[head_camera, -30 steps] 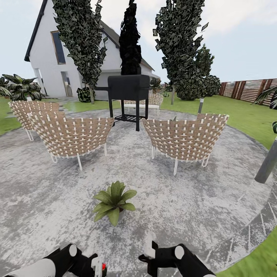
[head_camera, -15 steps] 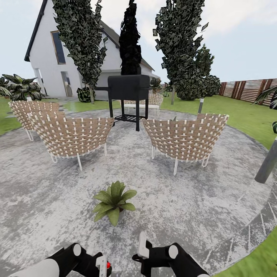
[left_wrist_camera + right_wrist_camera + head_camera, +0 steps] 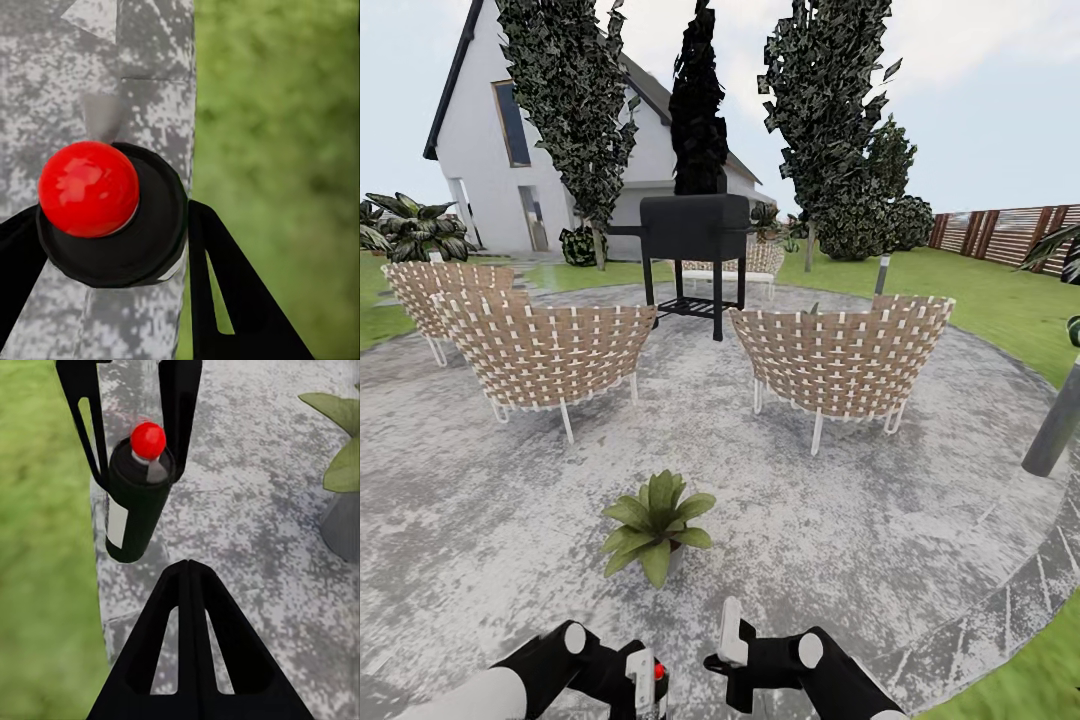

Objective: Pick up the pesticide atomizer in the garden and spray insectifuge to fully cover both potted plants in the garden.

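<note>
A potted plant (image 3: 656, 522) with pointed green leaves stands on the grey stone patio (image 3: 860, 520) just ahead of me; its leaves (image 3: 341, 435) and grey pot (image 3: 345, 525) show in the right wrist view. My left gripper (image 3: 643, 683) is shut on the pesticide atomizer (image 3: 657, 675), a dark bottle with a red knob on top (image 3: 88, 187) and a pale label (image 3: 116, 521). The left gripper's black fingers (image 3: 81, 420) clamp the bottle's upper part. My right gripper (image 3: 728, 650) is shut and empty beside it, its fingertips (image 3: 187, 574) pressed together and pointed toward the atomizer (image 3: 139, 502).
Woven chairs (image 3: 545, 350) (image 3: 840, 355) stand behind the plant, with a black grill (image 3: 695, 235) beyond them. A white house (image 3: 490, 150), tall dark trees and a slat fence (image 3: 1010, 232) lie farther off. Lawn (image 3: 1020, 300) borders the patio; a grey post (image 3: 1055, 425) stands at the right.
My left arm has risen and moved right with the atomizer. My right gripper shifted left and up a little, then stayed put. The plant and the camera have not moved.
</note>
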Controlling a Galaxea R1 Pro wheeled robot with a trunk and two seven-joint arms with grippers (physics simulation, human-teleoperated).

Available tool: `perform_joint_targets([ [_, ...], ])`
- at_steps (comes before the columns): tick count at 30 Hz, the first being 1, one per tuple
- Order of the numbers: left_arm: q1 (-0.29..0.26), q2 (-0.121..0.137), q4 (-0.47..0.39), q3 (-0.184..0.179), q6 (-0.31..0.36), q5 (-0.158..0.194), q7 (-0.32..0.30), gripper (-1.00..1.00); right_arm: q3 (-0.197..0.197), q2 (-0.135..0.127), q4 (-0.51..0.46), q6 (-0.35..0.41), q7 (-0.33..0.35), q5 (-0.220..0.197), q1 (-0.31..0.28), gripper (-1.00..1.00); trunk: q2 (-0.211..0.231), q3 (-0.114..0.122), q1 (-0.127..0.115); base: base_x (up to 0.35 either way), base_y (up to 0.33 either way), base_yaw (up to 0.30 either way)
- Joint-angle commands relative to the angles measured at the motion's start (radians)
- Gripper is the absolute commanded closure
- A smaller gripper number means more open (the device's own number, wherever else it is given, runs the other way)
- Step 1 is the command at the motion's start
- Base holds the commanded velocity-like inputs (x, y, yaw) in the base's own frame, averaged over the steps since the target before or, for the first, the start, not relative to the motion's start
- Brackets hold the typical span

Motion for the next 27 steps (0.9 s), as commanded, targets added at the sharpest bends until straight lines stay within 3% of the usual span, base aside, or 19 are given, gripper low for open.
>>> perform_joint_targets([
  [1, 0.0, -0.005, -0.004, 0.006, -0.005, -0.01, -0.003, 1.0, -0.001, 0.0, -0.002, -0.004, 0.001, 0.007, 0.0, 1.0, 0.0, -0.001, 0.0, 0.0, 0.0, 0.0],
  [27, 0.002, -0.096, -0.006, 0.012, -0.01, -0.004, 0.019, 1.0, -0.001, 0.0, -0.002, -0.006, 0.001, 0.007, 0.0, 1.0, 0.0, -0.001, 0.0, 0.0, 0.0, 0.0],
])
